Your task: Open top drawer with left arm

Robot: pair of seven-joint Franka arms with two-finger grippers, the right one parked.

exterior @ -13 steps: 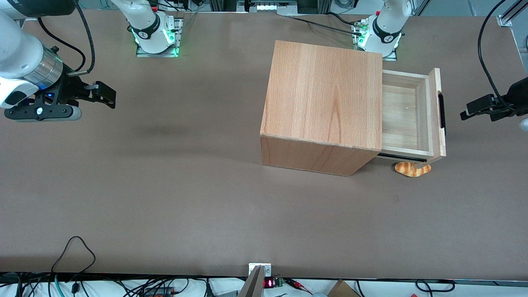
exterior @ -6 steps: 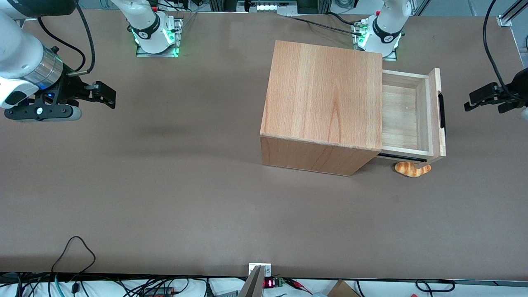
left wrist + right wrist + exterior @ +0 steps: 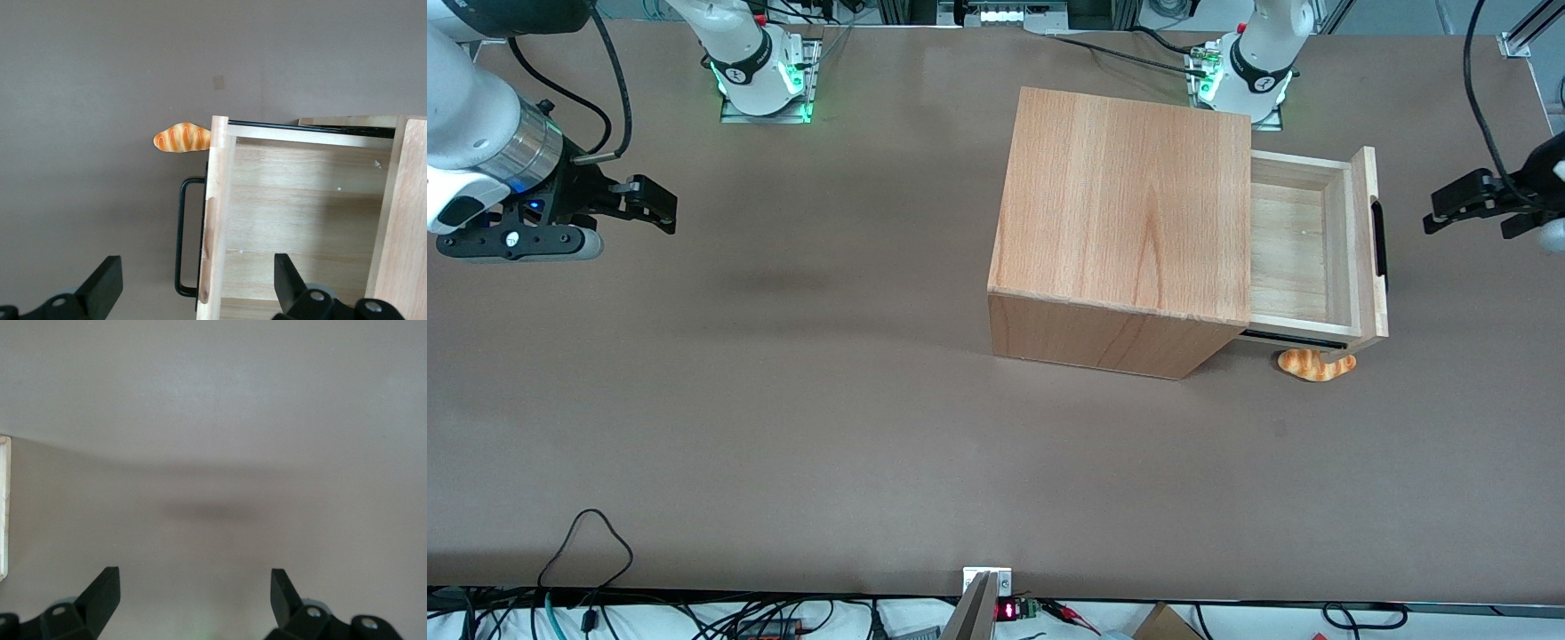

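The top drawer [image 3: 1303, 244] stands pulled out of the wooden casing [image 3: 1129, 213], its pale plywood inside showing. A long black bar handle [image 3: 1379, 238] runs along its front panel [image 3: 1368, 240]. My left arm's gripper [image 3: 1463, 212] hangs in front of the drawer, apart from the handle, toward the working arm's end of the table. In the left wrist view the gripper [image 3: 197, 290] is open, its black fingers [image 3: 107, 287] spread wide, holding nothing. Between them I see the front panel [image 3: 217, 213], the handle [image 3: 181, 240] and the drawer's inside [image 3: 300, 213].
A small orange bread-shaped toy [image 3: 1316, 364] lies on the brown table [image 3: 827, 400] under the drawer's corner nearest the front camera; it also shows beside the panel [image 3: 181, 139]. Arm bases [image 3: 1249, 76] stand at the table's edge farthest from the front camera.
The left gripper has drifted a little farther from the front camera while staying in front of the drawer. The drawer and the bread toy have not moved.
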